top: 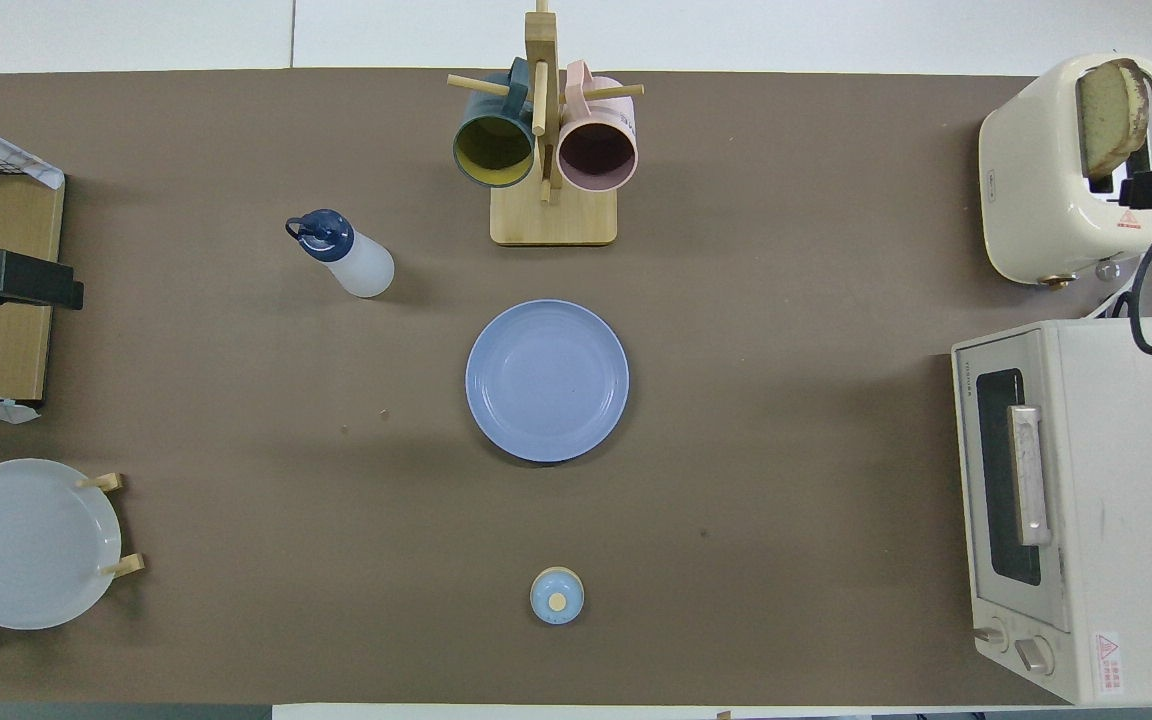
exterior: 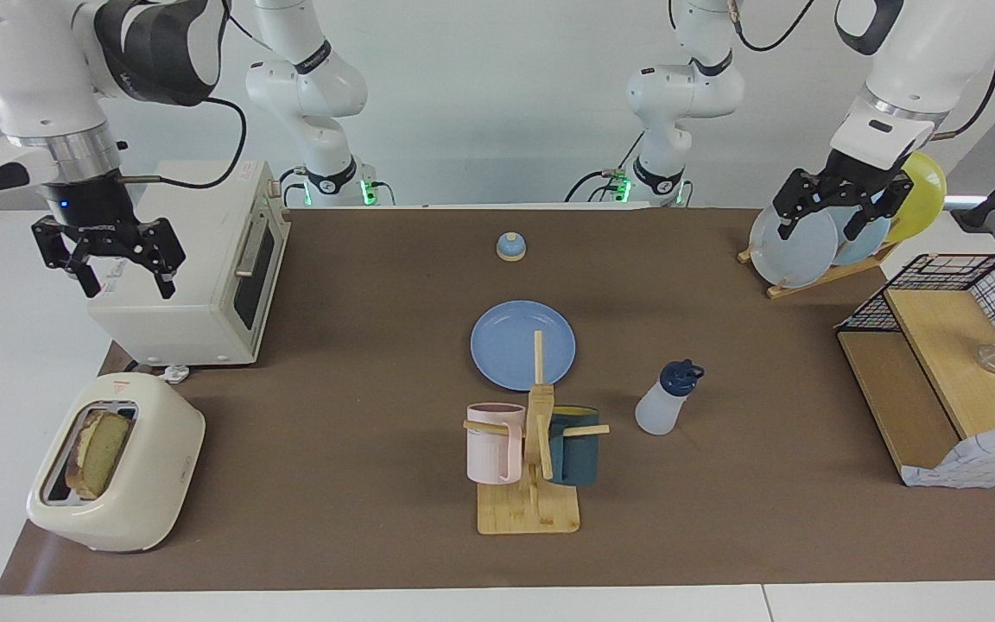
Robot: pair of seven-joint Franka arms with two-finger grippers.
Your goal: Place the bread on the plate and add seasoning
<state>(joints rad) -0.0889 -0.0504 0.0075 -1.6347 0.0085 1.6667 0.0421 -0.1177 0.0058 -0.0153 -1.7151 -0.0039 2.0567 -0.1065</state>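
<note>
At frame left in the facing view, the right gripper (exterior: 109, 272) hangs with fingers spread over the toaster oven (exterior: 182, 276). The bread (exterior: 98, 452) stands upright in the toaster (exterior: 117, 466), lower left, directly below it; the left gripper (exterior: 839, 216), also spread, waits upper right.

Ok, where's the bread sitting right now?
The bread stands in a slot of the cream toaster at the right arm's end of the table, farther from the robots than the toaster oven.
</note>
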